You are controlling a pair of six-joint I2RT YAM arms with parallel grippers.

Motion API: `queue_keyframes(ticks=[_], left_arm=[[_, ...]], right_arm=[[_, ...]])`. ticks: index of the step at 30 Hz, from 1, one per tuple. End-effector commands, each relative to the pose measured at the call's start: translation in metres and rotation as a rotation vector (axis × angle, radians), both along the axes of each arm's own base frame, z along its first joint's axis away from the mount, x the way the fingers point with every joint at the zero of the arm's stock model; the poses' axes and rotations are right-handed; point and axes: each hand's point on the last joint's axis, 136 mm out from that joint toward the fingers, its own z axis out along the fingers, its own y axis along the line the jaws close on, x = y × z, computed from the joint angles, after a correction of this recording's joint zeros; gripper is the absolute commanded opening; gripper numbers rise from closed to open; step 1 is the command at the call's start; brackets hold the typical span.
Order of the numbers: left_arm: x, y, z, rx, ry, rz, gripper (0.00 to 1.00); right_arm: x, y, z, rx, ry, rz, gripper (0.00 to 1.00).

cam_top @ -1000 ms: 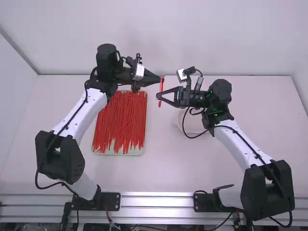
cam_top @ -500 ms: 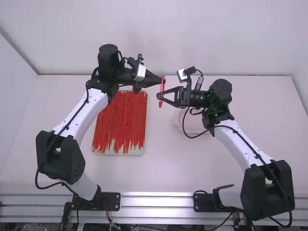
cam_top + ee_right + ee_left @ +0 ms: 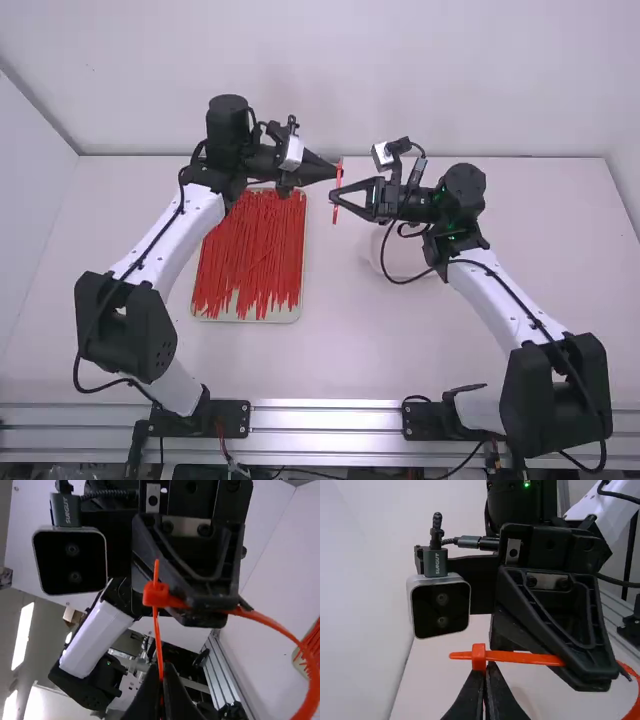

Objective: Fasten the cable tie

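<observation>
Light, springy and likely slick, the cable tie (image 3: 520,657) hangs above the desk's (image 3: 400,330) far middle, with the left hand (image 3: 484,674) pinching beside its head and the right hand (image 3: 161,677) pinching its strap, grips best kept close together.

Cable tie (image 3: 520,658) smooth plastic, fingers (image 3: 471,700) matt blk plastic.

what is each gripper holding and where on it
Both hold the cable tie: left gripper pinches its head, right gripper grips the strap near it.
</observation>
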Motion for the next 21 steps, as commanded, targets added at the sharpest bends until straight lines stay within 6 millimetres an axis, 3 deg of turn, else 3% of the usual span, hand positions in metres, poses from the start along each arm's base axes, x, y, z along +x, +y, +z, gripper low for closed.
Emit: queue_keyframes(ticks=[1,21], left_arm=[[-0.008,0.0,0.001,-0.009,-0.024,-0.032,0.02],[-0.025,0.003,-0.01,-0.023,-0.029,-0.107,0.02]], right_arm=[[0.006,-0.003,0.003,0.01,0.02,-0.036,0.0],[0.025,-0.009,0.002,0.023,0.068,-0.134,0.0]])
